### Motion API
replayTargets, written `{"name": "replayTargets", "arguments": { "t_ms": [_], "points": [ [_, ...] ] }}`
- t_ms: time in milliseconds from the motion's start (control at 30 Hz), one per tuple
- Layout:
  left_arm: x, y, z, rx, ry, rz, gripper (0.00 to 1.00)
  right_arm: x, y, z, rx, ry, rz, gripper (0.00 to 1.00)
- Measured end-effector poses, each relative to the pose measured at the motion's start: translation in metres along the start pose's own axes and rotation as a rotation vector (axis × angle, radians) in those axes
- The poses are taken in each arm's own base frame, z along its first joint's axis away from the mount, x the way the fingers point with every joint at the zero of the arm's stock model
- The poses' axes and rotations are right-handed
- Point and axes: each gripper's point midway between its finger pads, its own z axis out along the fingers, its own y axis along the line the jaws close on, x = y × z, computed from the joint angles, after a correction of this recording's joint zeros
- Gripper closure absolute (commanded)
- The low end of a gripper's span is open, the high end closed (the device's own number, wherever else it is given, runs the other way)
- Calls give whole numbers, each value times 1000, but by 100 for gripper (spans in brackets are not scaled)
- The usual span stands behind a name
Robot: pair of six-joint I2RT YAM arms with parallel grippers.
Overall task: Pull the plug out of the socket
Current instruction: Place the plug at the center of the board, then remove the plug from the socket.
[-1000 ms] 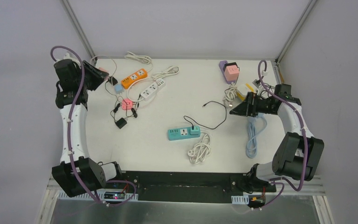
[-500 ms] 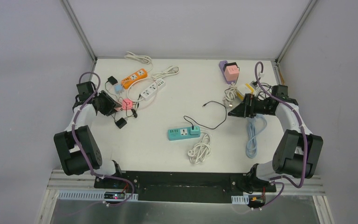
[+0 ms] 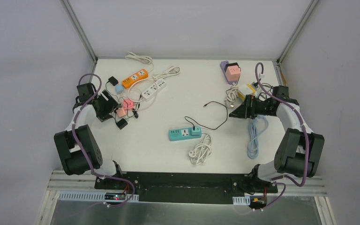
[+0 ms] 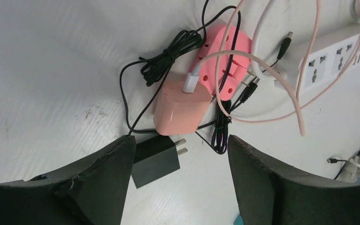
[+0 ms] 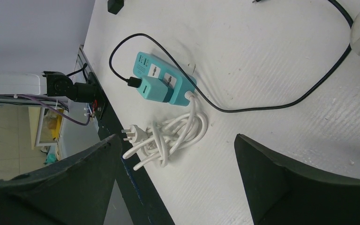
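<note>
1. On the left side of the table (image 3: pixel 150 140), the pink plug (image 4: pixel 180 105) lay with one end pushed up against the pink socket block (image 4: pixel 225 54). It was unplugged. A white wire tip (image 4: pixel 191 83) was stuck in its top.
2. The left gripper (image 4: pixel 179 140) hung right over the pink plug. Its fingers were wide apart and held nothing.
3. A black plug (image 4: pixel 155 158) lay loose just beside the pink one. The fingers could grab it by mistake.
4. Thin black wires (image 4: pixel 161 63) and a pink wire (image 4: pixel 253 56) looped over the block. Nothing held the block down, so I think a pull on a wire could drag it along.
5. The right gripper (image 5: pixel 177 138) was far away on the right side. Its fingers were apart too, and it faced a blue-green power strip (image 5: pixel 168 84).
6. The pink plug sat near the table's left edge, so there was little room that way. More open room lay toward the middle.
</note>
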Motion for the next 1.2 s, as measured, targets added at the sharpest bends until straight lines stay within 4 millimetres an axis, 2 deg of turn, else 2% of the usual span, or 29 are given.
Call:
{"name": "replayTargets", "arguments": {
  "t_ms": [167, 300, 467, 633, 933, 1100, 1200],
  "points": [
    [-15, -11, -31, -3, -91, 81, 25, 2, 0, 2, -3, 9, -6, 6],
    [-28, -36, -63, 67, -178, 152, 25, 4, 1, 4, -10, 20, -22, 6],
    [-21, -73, -99, 239, -220, 201, 24, 8, 6, 6, -30, 36, -51, 6],
    [14, -98, -120, 395, -195, 218, 23, 11, 11, 9, -58, 49, -81, 6],
    [118, -165, -162, 765, -133, 475, 23, 24, 21, 19, -106, 91, -120, 6],
    [160, -173, -156, 865, -90, 517, 23, 27, 24, 21, -115, 103, -135, 6],
    [175, -178, -154, 888, -61, 537, 22, 29, 25, 21, -120, 110, -145, 6]
  ]
}}
